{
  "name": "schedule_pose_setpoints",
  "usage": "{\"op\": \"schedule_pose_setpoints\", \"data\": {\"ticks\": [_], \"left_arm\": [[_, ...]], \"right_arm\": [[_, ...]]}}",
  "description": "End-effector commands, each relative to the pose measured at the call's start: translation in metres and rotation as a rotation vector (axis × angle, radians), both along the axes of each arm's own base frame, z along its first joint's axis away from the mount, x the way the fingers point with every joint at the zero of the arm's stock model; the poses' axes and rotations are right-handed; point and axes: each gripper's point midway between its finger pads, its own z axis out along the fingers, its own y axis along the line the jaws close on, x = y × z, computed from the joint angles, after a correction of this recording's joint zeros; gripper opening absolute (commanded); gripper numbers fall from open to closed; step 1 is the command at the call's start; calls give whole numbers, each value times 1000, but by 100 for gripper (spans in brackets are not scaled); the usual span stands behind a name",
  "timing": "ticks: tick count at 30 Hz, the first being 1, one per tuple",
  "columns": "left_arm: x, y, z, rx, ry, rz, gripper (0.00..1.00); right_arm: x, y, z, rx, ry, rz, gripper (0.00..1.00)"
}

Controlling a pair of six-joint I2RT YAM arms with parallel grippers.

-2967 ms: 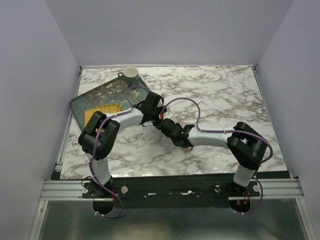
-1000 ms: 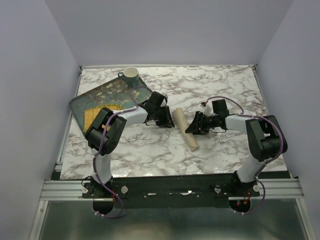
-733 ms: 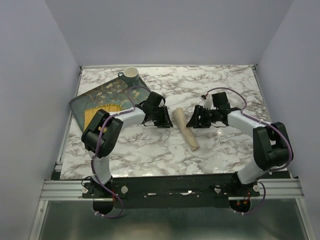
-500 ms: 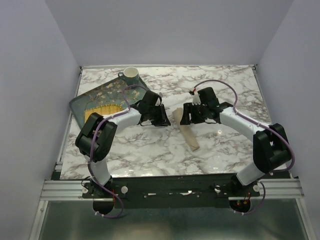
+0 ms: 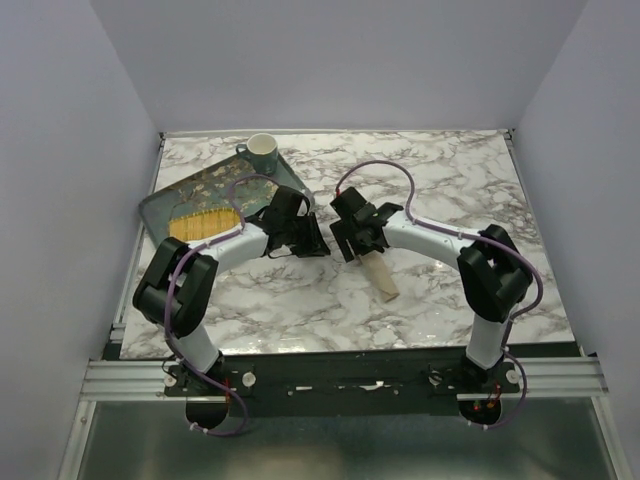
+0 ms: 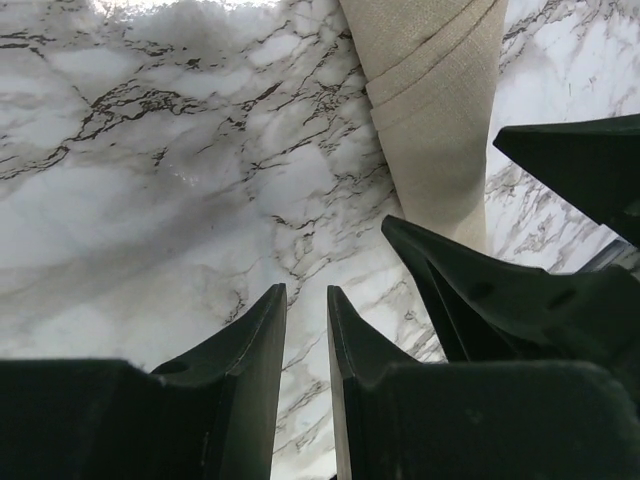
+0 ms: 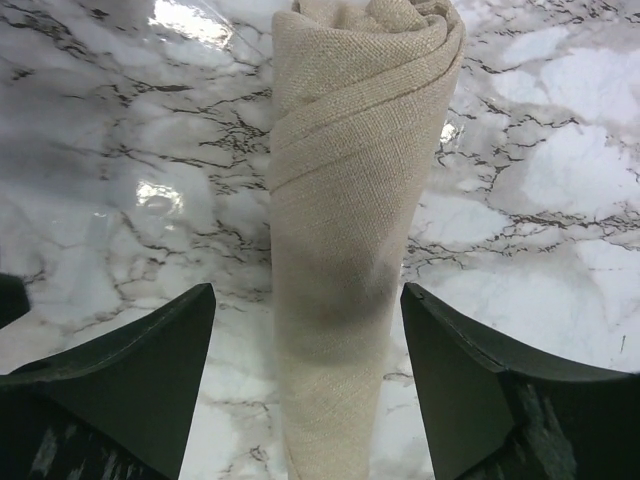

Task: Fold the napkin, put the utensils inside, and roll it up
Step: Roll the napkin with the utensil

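Near the middle of the table, the left end effector hangs just left of the napkin, its jaws only a narrow slit apart with nothing between them. The napkin lies on the table as a tight, tapered roll, so folding and rolling look done; no spoon shows, and whether it sits inside cannot be told. The right end effector hovers over the roll's far end, jaws spread wide on either side without gripping it, so little seems left beyond drawing both arms clear.
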Motion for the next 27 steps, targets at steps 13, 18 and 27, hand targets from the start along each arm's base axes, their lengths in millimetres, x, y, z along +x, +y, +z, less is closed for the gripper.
{"op": "schedule_pose_setpoints", "data": {"ticks": [13, 18, 27], "left_arm": [[4, 26, 11, -3, -54, 59, 30], [4, 27, 12, -10, -53, 56, 31], [3, 18, 5, -50, -23, 37, 31]], "right_arm": [[14, -9, -24, -177, -35, -10, 74], [17, -9, -26, -151, -28, -11, 63], [19, -17, -28, 30, 27, 0, 54]]}}
